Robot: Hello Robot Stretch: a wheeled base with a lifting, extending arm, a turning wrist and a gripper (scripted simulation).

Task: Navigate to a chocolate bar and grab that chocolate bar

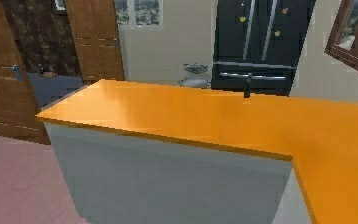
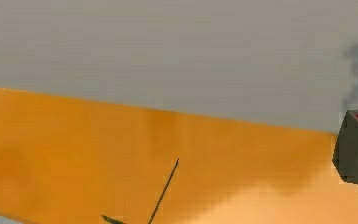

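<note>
Orange table (image 2: 67, 150) runs beneath a grey wall (image 2: 177, 50); the end effector (image 2: 139, 192), thin fingers (image 2: 167, 185) over bare tabletop, holds nothing, while a dark, red-topped block (image 2: 355, 150) sits at the arm side view's right edge.

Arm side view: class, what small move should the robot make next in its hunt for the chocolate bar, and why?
Probably a short roll backward. A dark box with a red top sits on the orange countertop at this view's right edge, cut off; centring it would let us judge whether it is the bar.
</note>
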